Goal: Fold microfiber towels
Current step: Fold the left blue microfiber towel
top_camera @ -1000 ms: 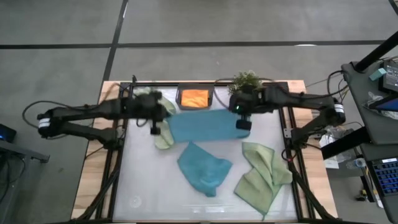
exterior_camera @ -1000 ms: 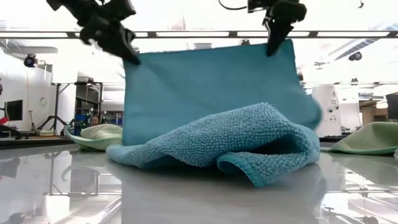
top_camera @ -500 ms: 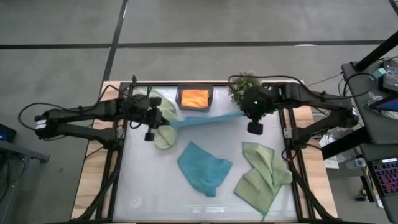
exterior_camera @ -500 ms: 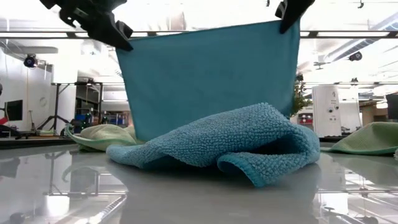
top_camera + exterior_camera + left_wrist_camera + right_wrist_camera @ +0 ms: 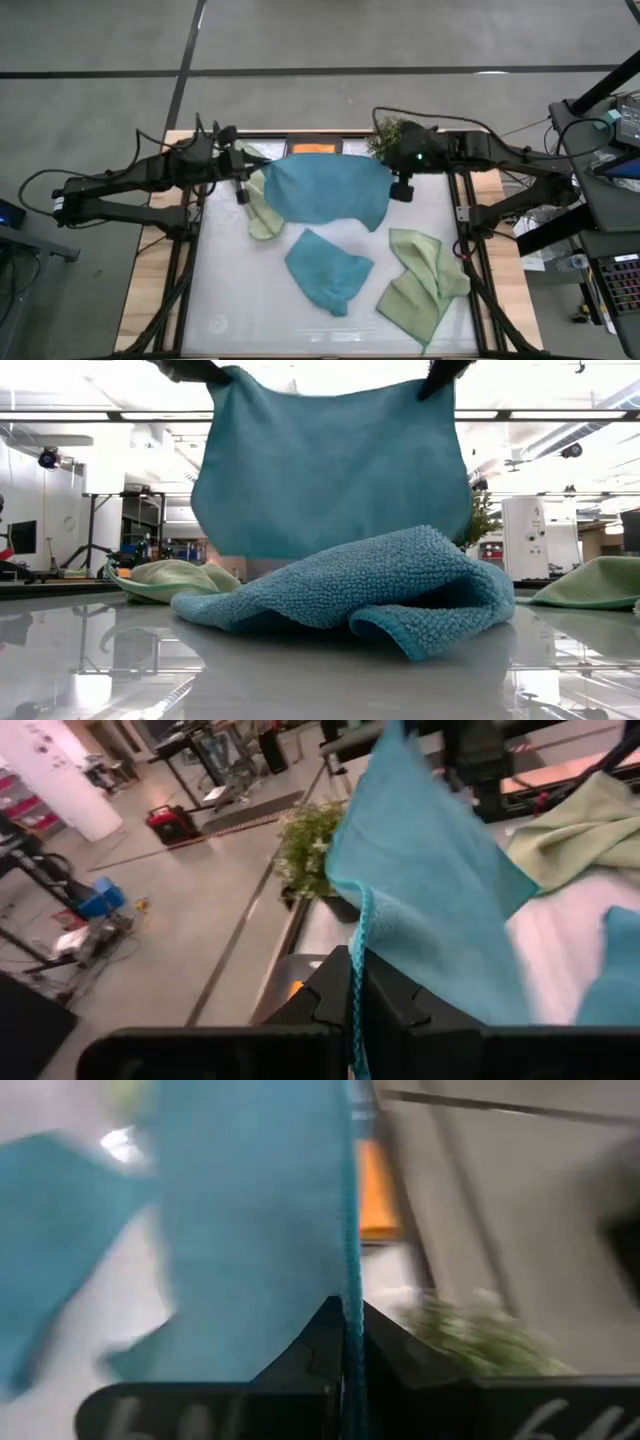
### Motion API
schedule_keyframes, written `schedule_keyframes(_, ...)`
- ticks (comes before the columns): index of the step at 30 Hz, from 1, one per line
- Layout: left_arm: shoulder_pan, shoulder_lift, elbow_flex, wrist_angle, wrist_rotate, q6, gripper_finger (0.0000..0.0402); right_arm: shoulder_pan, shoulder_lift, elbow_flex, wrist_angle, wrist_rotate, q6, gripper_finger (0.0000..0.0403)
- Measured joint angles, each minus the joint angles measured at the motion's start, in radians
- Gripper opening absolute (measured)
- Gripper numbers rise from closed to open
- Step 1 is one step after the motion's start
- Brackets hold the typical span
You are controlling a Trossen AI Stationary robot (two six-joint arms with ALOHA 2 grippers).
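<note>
between both clamped grippers hangs the teal towel (image 5: 327, 190).

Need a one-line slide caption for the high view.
Left gripper and right gripper hold a teal-blue towel by its corners above the table.

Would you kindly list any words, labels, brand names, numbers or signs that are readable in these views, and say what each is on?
None can be read: the held teal towel, the other towels and the table carry no visible text. Pale marks on the right gripper housing are too blurred to read.
</note>
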Motion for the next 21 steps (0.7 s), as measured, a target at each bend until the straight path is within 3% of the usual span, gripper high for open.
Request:
schedule_keyframes(2,-0.001,-0.001,-0.002,-0.029,0.036,-0.012,0.0000,-0.006,-0.001,-0.002,0.003,-0.134,-0.070,0.0008)
schedule_keyframes(3,-0.001,0.002,-0.002,-0.040,0.040,-0.016,0.0000,-0.003,-0.001,-0.002,0.030,-0.148,-0.077,0.0008)
schedule_keyframes(7,0.002,0.010,-0.003,-0.090,0.036,-0.012,0.0000,-0.011,0.004,-0.002,0.050,-0.051,-0.085,0.0008)
schedule_keyframes(12,0.024,0.022,-0.003,-0.121,0.003,0.015,0.0000,-0.034,0.004,-0.016,0.050,0.151,-0.125,0.0008)
schedule_keyframes(17,0.043,0.029,0.008,-0.127,-0.187,0.008,0.0000,-0.056,0.003,-0.022,0.050,0.199,-0.136,0.0008)
schedule_keyframes(19,0.042,0.025,0.007,-0.130,-0.161,0.007,0.0000,-0.052,0.002,-0.022,0.040,0.188,-0.120,0.0008)
schedule_keyframes(21,0.038,0.024,0.001,-0.132,-0.049,0.004,0.0000,-0.052,0.002,-0.022,0.000,0.156,-0.092,0.0008)
